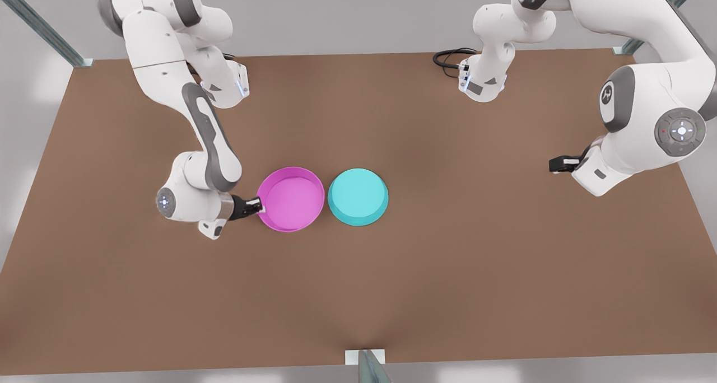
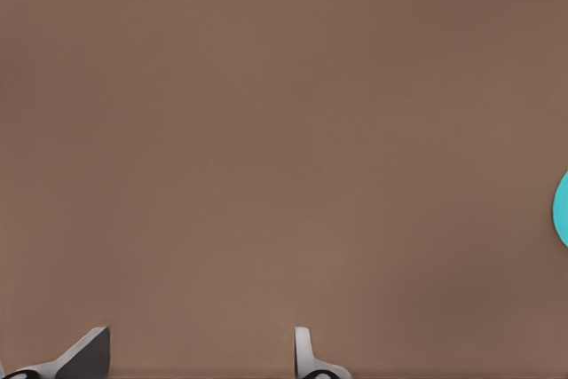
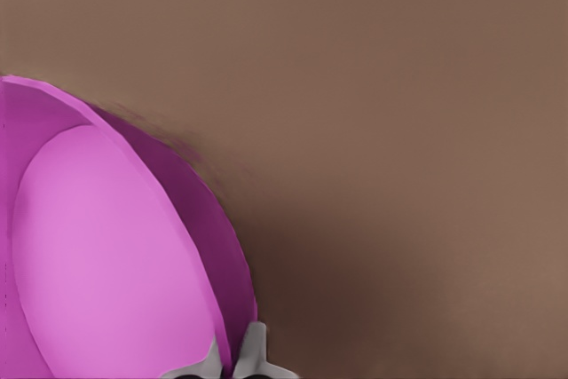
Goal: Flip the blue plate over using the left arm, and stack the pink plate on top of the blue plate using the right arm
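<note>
Lying rim-down on the brown table [image 1: 448,271], the blue plate [image 1: 358,196], just beside the pink plate [image 1: 292,199]. Pinching the pink plate's rim, fingers nearly closed: right gripper [image 1: 259,205]. Waiting well apart, fingers spread and holding nothing: left gripper [image 1: 554,164].

Brown table [image 1: 448,260], pink plate [image 1: 294,201], blue plate [image 1: 358,195]

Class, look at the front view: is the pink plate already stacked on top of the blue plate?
No. The pink plate is held up off the table beside the blue plate, with the right gripper at its rim.
</note>
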You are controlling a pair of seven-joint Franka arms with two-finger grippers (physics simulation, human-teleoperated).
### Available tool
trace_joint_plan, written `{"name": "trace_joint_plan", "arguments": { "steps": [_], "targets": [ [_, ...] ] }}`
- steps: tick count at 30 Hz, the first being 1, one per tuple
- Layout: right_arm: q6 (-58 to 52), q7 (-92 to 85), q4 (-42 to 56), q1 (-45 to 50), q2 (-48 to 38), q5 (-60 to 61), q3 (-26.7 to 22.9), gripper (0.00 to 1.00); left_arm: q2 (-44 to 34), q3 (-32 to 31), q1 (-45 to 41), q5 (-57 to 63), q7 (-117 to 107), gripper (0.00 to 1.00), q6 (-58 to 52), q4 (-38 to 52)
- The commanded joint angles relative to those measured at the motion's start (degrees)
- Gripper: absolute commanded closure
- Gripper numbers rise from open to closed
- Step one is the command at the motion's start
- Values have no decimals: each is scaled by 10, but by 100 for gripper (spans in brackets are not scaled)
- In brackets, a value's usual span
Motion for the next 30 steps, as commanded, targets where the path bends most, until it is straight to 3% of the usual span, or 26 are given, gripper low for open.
{"name": "trace_joint_plan", "arguments": {
  "steps": [1,7,13,17,18,19,20,22,25,28,30],
  "targets": [
    [6,7,1,5,1,-2,0,79,0,-1,1,0,0,0,0,0],
    [78,157,3,135,2,23,-2,79,0,1,0,0,-2,0,1,-2],
    [186,190,-50,216,9,76,-2,79,5,11,0,1,-1,0,0,-3],
    [199,216,-46,237,16,83,-2,79,7,12,0,1,-1,0,-2,-3],
    [199,216,-43,237,19,83,-2,76,7,18,0,1,-1,0,-2,-3],
    [197,216,-39,237,22,83,-2,45,7,18,0,1,-1,0,-2,-3],
    [197,217,-39,237,22,84,-2,25,7,19,0,1,-1,0,-2,-3],
    [197,216,-34,237,23,83,-2,3,7,18,0,2,-1,0,-2,-3],
    [193,211,-20,236,19,81,-8,0,7,19,0,2,-1,0,-2,-3],
    [174,213,-22,228,-53,79,-41,0,6,19,0,0,0,0,-2,-2],
    [133,211,-23,166,-98,74,-47,0,5,19,-1,-2,-1,0,-2,0]
  ]
}}
